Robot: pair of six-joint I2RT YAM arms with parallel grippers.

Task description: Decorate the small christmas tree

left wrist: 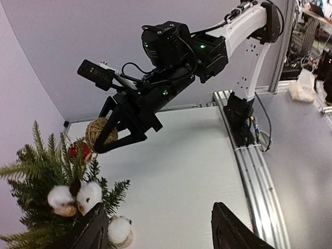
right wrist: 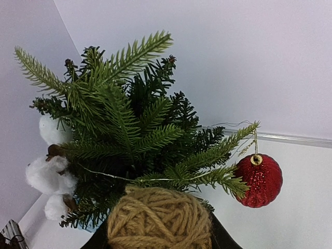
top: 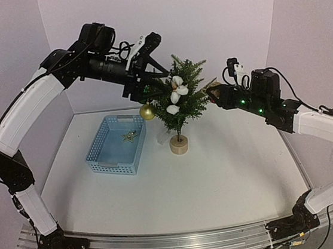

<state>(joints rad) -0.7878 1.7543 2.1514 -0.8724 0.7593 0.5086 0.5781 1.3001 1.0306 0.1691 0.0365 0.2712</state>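
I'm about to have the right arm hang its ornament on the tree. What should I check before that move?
1. Yarn ball held in the right gripper: ok, gripped on both sides.
2. Ball at the small christmas tree: ok, it sits by the right-side branches.
3. Tree upright on its wooden base: ok.
4. Left gripper clear of the tree: not ok, it is open and empty, with one finger in front of the foliage beside the cotton ornament.
5. Red bauble out of the way: ok, it hangs free on a lower branch tip.
6. Ball's hanging loop lined up with a branch: cannot tell.
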